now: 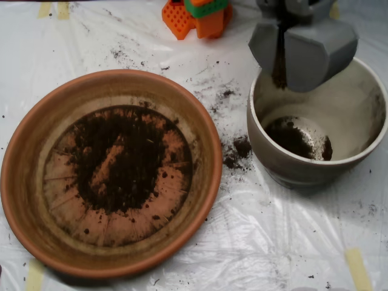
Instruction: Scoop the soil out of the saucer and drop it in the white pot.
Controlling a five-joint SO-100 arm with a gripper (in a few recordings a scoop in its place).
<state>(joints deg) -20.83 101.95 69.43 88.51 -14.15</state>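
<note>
Large shallow round terracotta-orange clay saucer (24, 182) sits at left on the worktop (291, 242), which is covered in clear plastic sheeting with strips of yellowish tape near the edges. Inside the saucer, dark brown-black crumbly soil (124, 160) lies thin over the flat ridged bottom in a rough ring, with a bare orange streak through its middle and bare ridges at the lower left. Saucer walls mostly clean, with a dusty smear at the top.

Round off-white ceramic white pot (364, 91) with thick rim and grey-brown outer wall stands at right, near the saucer but apart from it. A small dark patch of soil lies on its bottom; the inner wall is dusty.

Grey clamshell scoop (280, 57) hangs over the pot's upper-left rim. Its two shells, the fingers, stand slightly parted, and a narrow dark stream of soil shows in the gap between them.

Loose crumbs and a small clump of spilled soil lie on the plastic between saucer and pot. Orange and green plastic arm part (197, 15) at top centre.
</note>
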